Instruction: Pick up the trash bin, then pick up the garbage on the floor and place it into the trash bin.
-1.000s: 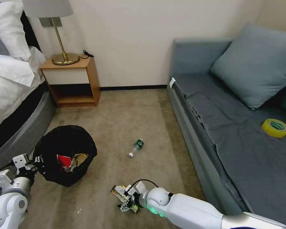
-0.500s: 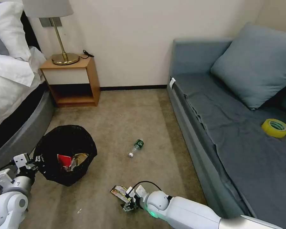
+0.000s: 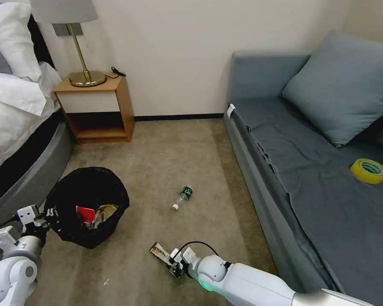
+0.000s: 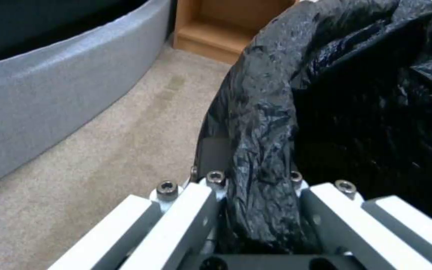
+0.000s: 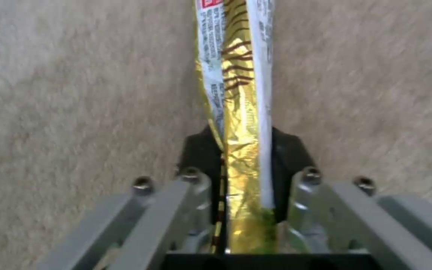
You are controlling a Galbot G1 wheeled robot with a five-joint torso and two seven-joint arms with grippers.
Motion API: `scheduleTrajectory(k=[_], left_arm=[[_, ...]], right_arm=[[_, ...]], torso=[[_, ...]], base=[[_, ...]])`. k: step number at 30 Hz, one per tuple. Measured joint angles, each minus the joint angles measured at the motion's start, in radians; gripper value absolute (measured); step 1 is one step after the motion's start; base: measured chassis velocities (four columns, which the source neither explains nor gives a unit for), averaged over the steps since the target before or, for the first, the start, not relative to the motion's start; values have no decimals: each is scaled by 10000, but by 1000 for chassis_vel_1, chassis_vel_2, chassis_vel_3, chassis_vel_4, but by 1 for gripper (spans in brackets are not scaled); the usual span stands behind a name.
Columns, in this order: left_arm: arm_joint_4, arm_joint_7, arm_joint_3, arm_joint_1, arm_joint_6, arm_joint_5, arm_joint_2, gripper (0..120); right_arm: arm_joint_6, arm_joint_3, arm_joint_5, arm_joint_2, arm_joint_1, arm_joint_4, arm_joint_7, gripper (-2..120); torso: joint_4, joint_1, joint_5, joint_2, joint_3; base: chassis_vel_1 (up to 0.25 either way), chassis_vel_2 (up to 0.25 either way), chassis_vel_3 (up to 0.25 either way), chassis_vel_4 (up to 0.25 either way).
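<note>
The trash bin, lined with a crinkly black bag, sits at the lower left; a red packet and brown paper lie inside it. My left gripper is shut on the bin's bag-covered rim. My right gripper is low at the front, shut on a gold wrapper pinched edge-on between its pads. A small clear bottle with a green label lies on the carpet between bin and sofa.
A grey sofa fills the right, with a yellow tape roll on its seat. A bed stands at the left, a wooden nightstand with a lamp at the back. Open carpet lies between.
The right gripper has closed on the gold wrapper, which now stands edge-on instead of lying flat and spread. The left gripper and bin have stayed in place.
</note>
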Motion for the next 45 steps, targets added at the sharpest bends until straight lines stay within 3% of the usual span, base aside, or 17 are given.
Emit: scheduleTrajectory(k=[6, 14, 18, 24, 33, 45], left_arm=[[39, 0, 108, -64, 0, 8, -6, 4], [62, -34, 308, -120, 26, 2, -37, 4], [87, -110, 429, -185, 84, -90, -44, 4], [103, -224, 599, -281, 182, -240, -97, 4], [-249, -407, 1078, -276, 355, -442, -248, 4], [-748, -471, 1447, -174, 466, -469, -328, 4]], right_arm=[[1, 281, 294, -311, 170, 557, 205, 0], [-14, 1434, 496, -650, 537, 1315, 539, 0], [46, 2263, 774, -807, 1292, 2401, 1577, 0], [418, 2422, 1212, -694, 2146, 3341, 2017, 0], [1217, 1141, 1869, -361, 3173, 5078, 1731, 0], [1503, -204, 1414, 408, 3411, 4629, 1279, 0]], torso=[[0, 0, 1, 0, 0], [0, 0, 0, 0, 0], [-1, 0, 1, 0, 0], [2, 0, 0, 0, 1], [1, 0, -2, 0, 1], [1, 0, -2, 0, 0]], base=[[0, 0, 0, 0], [0, 0, 0, 0], [0, 0, 0, 0], [0, 0, 0, 0], [0, 0, 0, 0], [0, 0, 0, 0]])
